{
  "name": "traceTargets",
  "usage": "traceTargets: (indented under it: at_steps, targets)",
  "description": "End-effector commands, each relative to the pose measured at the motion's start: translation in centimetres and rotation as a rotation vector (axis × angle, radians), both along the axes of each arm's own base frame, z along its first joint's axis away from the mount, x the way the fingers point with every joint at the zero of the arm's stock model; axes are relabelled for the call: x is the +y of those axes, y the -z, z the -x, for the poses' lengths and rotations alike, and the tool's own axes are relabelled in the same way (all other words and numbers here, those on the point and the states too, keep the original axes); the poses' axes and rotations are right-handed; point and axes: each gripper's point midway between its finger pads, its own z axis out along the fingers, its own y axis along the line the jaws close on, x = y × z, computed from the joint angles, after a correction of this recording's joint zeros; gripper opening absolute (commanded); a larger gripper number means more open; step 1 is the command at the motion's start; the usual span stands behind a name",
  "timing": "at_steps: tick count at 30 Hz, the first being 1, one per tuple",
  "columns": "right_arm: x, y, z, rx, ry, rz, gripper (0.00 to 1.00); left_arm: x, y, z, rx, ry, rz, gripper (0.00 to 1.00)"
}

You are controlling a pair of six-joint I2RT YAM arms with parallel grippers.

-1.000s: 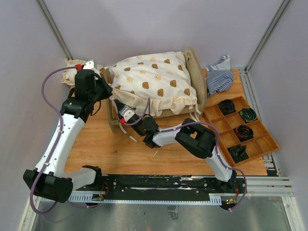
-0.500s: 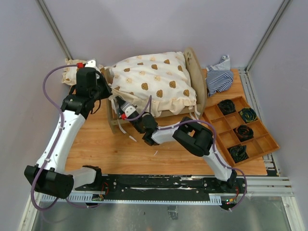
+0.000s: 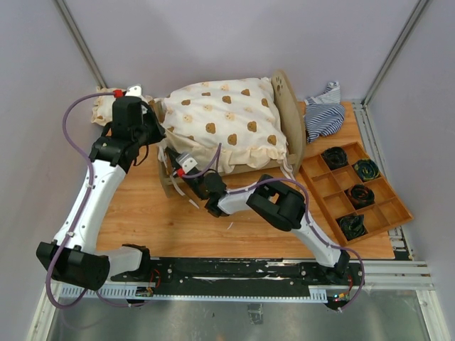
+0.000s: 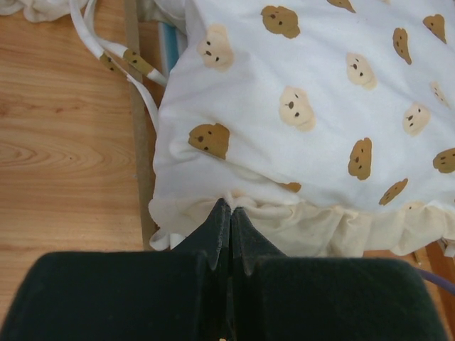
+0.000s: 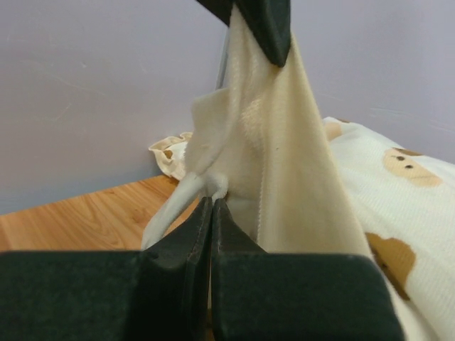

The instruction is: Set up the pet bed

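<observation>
The pet bed (image 3: 286,99) stands at the back of the board, its rounded wooden end boards upright. A cream bear-print cushion (image 3: 227,121) lies on it and hides the striped base. My left gripper (image 3: 159,135) is at the cushion's near left corner, shut on the frilled edge (image 4: 229,204). My right gripper (image 3: 173,158) is just beside it, shut on the same corner's frill and tie (image 5: 212,190). The left gripper's dark fingers (image 5: 266,21) show at the top of the right wrist view, pinching the frill higher up. A bed rail (image 4: 138,142) runs beside the cushion (image 4: 298,106).
A second small bear-print cushion (image 3: 103,106) lies at the back left. A striped cloth (image 3: 323,114) is bunched at the back right. A compartmented wooden tray (image 3: 384,213) with dark coiled items sits at the right. Loose ties (image 4: 114,57) trail over the rail.
The right gripper has moved down a little, both grippers still holding the cushion's corner. The cushion's near left edge has been drawn further over the bed's left end.
</observation>
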Motion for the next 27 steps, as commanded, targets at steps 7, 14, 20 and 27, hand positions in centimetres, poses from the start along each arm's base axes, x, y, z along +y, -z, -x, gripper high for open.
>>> traceTargets:
  at_steps: [7,14,20,27]
  targets:
    - [1.4,-1.5,2.3,0.119,-0.082,-0.202,0.0,0.0,-0.5,-0.6,-0.038,-0.004,0.007,0.0]
    - [1.3,-3.9,2.0,0.131,-0.09,-0.286,0.0,0.7,-1.1,-0.6,-0.046,-0.03,-0.023,0.0]
    - [1.6,-2.1,1.7,0.159,-0.093,-0.276,0.0,1.0,-0.6,-0.4,-0.038,-0.036,-0.033,0.0]
    - [0.4,1.4,2.0,0.151,-0.037,-0.139,0.03,0.9,0.4,-0.2,-0.027,-0.033,-0.024,0.0]
